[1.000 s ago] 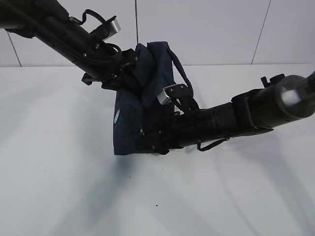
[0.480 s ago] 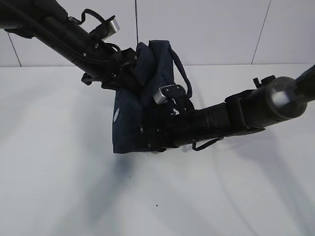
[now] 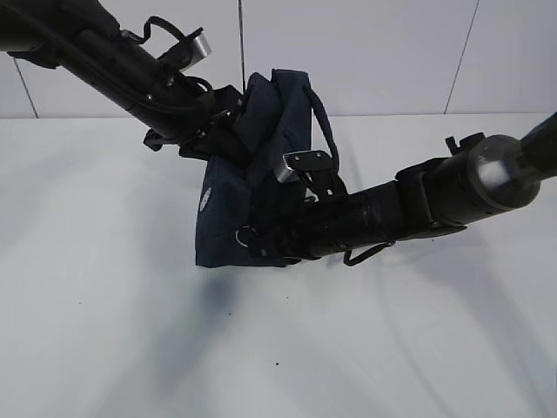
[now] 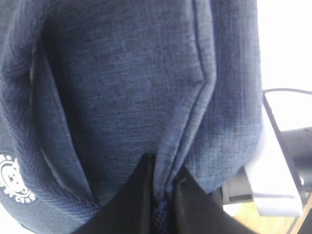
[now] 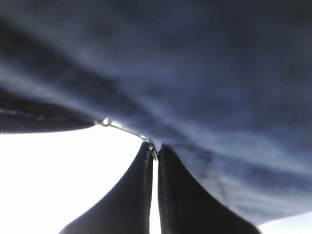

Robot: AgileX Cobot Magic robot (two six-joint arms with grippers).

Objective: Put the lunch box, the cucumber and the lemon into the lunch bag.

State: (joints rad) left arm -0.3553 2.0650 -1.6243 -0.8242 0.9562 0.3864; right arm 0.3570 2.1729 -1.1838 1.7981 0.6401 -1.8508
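Navy fabric fills the middle of the scene: the boxy dark blue lunch bag (image 3: 248, 192) with its small round white logo (image 3: 205, 202) stands on a plain white table (image 3: 104, 331), pinched between two black robot arms. From the upper left, the left gripper (image 4: 163, 192) has its dark fingers (image 4: 139, 204) pressed together on a raised seam of the cloth, holding a fold of the bag; in the left wrist view the weave and the white logo (image 4: 14, 179) crowd the frame. From the right, the right gripper (image 5: 154, 155) reaches low across the bag's front, its two black fingers (image 5: 131, 200) drawn tight together with only a sliver of light between them. A thin piece of bright metal sits at their tips, though the blur in the right wrist view makes it hard to say for certain that it is clamped there. In the exterior view a silver ring pull (image 3: 246, 236) hangs on the bag's face just beside that gripper. One loop handle (image 3: 324, 131) arches over the top right of the bag, above the right arm's silver-edged wrist camera (image 3: 296, 164).
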